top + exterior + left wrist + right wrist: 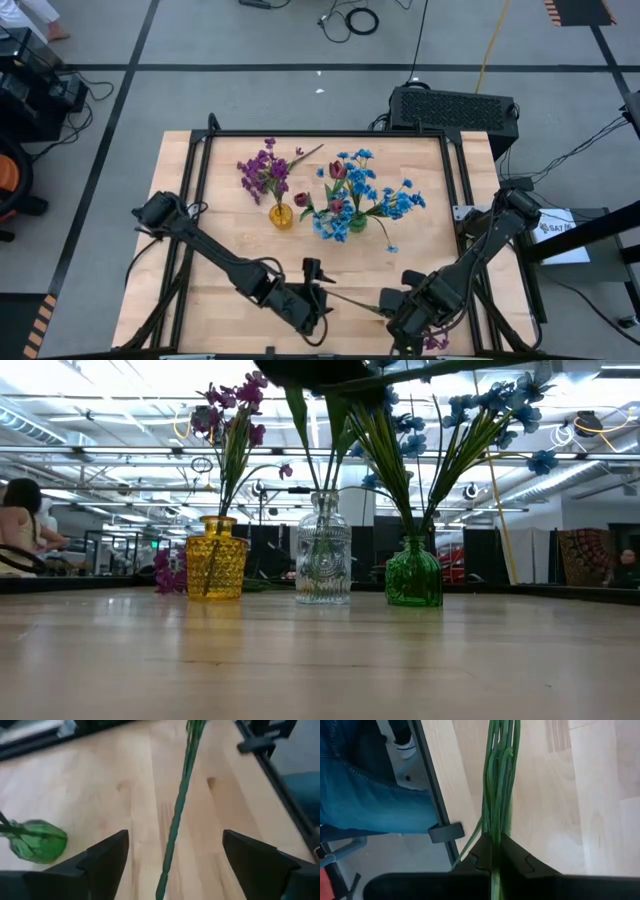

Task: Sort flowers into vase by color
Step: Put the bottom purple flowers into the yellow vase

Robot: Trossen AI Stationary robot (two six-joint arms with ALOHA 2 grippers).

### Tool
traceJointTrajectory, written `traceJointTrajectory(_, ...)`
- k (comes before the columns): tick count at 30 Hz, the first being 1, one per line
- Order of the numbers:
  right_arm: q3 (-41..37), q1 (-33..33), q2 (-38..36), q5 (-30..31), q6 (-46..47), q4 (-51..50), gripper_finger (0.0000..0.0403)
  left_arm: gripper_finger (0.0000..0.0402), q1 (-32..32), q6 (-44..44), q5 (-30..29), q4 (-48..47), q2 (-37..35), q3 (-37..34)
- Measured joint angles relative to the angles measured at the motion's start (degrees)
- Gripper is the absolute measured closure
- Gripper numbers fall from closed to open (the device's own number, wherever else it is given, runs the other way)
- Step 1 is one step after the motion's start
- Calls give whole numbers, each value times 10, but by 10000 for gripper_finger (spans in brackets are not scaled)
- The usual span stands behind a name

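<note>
At about 5 o'clock on the desk (190, 300), the right pincer (495, 851) is pressed fully shut on a bunch of green stems (497, 780), and its purple blossoms (436, 343) peek out just inside the near edge of the desk. The left pincer (172, 857) stands wide open with one thin stem (181, 805) passing between its fingers (107, 855), and it holds nothing. I think the risk is here: if the left pincer closes off-centre, the stem can slip out or bend. If the right one lets go too early, the sprig drops onto the desk. The yellow vase (282, 215), with purple flowers (262, 168), stands at 11 o'clock, just beside the clear vase (322, 565) and the green vase (357, 222), so a long stem may knock one over.
</note>
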Motion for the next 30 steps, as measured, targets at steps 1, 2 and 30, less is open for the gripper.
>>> traceJointTrajectory(1, 0, 0, 0, 0, 0, 0, 399, 82, 2, 0, 8, -2, 4, 0)
traceJointTrajectory(2, 0, 0, 0, 0, -1, 0, 399, 89, 3, 0, 11, -2, 5, 0)
traceJointTrajectory(30, 0, -1, 0, 7, 0, -1, 377, 383, 10, 2, 13, -42, 5, 0)
